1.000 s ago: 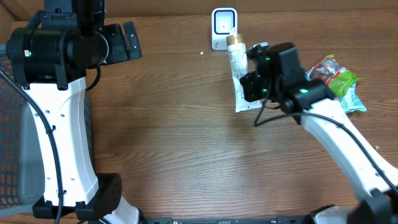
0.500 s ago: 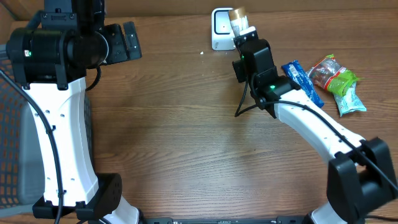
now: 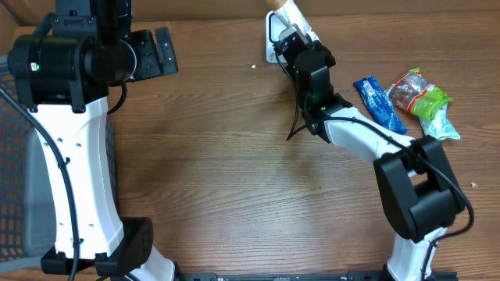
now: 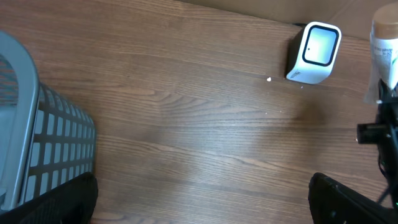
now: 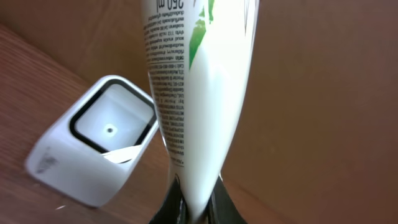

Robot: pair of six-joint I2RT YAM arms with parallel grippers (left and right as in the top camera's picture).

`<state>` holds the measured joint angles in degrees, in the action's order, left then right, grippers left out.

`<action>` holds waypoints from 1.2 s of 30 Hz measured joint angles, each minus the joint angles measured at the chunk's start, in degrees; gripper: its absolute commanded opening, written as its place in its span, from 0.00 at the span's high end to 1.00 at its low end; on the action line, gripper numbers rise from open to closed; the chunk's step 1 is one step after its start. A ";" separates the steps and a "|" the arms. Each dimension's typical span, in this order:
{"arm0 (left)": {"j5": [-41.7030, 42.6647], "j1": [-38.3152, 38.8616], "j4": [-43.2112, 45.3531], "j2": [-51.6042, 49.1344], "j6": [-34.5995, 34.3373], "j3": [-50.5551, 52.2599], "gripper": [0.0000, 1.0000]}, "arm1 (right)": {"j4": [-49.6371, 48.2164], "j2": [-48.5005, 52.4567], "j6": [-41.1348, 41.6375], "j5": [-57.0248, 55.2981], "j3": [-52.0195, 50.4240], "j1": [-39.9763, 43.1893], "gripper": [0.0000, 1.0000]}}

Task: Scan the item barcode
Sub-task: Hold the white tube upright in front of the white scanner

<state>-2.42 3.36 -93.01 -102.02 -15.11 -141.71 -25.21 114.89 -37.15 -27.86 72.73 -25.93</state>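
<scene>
A white tube (image 5: pixel 199 93) with green print and small text is the item. My right gripper (image 5: pixel 196 208) is shut on its flat crimped end. The tube stands up just right of the white barcode scanner (image 5: pixel 93 149), whose dark-framed window faces the camera. From overhead, my right gripper (image 3: pixel 297 37) sits at the table's far edge over the scanner (image 3: pixel 271 40), and the tube's cap end (image 3: pixel 286 11) pokes past the top. In the left wrist view the scanner (image 4: pixel 314 53) and tube (image 4: pixel 385 43) are far off. My left gripper (image 4: pixel 202 205) hangs open and empty above the left side.
A blue snack bar (image 3: pixel 380 103) and red-and-green packets (image 3: pixel 423 100) lie on the table to the right. A grey slatted basket (image 4: pixel 37 143) stands at the left edge. A brown cardboard wall (image 5: pixel 323 93) closes the back.
My right arm has swung the tube left and toward the back, from beside the snack packets to right at the scanner. The blue snack bar is now uncovered. The left arm has not moved.
</scene>
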 measured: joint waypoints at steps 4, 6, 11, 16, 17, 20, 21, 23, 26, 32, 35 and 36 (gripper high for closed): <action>-0.02 0.00 0.00 0.00 0.02 0.00 0.00 | -6.10 3.61 -4.70 -0.28 0.04 1.03 0.96; 0.00 0.00 0.02 0.00 0.02 0.00 0.00 | -9.20 5.81 -7.04 -0.31 0.07 1.70 0.96; -0.02 0.00 0.00 0.00 0.02 0.00 0.00 | -16.04 10.51 -12.66 0.15 0.07 3.30 0.96; -0.02 0.00 0.00 0.00 0.02 0.00 0.00 | -20.22 13.16 -18.21 1.70 0.15 3.89 0.96; -0.02 0.00 0.00 0.00 0.00 0.00 0.00 | -20.24 13.49 -18.93 2.08 0.22 3.89 0.96; -0.02 0.00 0.00 0.00 0.02 0.00 0.00 | -20.20 15.06 -20.68 3.58 1.11 3.85 0.96; -0.02 0.00 0.00 0.00 0.00 0.00 0.01 | -20.13 15.47 -21.05 3.69 1.51 3.82 0.96; -0.02 0.00 0.02 0.00 0.00 0.00 0.00 | -19.96 16.94 -21.90 3.82 3.54 3.78 0.96; -0.02 0.00 0.00 0.00 0.02 0.00 0.00 | -17.99 18.82 -22.47 3.45 7.93 3.80 0.96; -0.02 0.00 0.00 0.00 0.02 0.00 0.00 | -14.99 19.43 -22.45 3.37 13.22 3.82 0.96; -0.02 0.00 0.00 0.00 0.02 0.00 0.00 | -14.75 19.43 -22.45 3.39 14.01 3.91 0.96; -0.02 0.00 0.00 0.00 0.00 0.00 0.00 | -14.05 19.43 -22.45 3.39 14.12 4.00 0.96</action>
<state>-2.44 3.36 -93.01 -102.02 -15.11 -141.71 -39.27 134.32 -59.59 -24.47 86.85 -21.93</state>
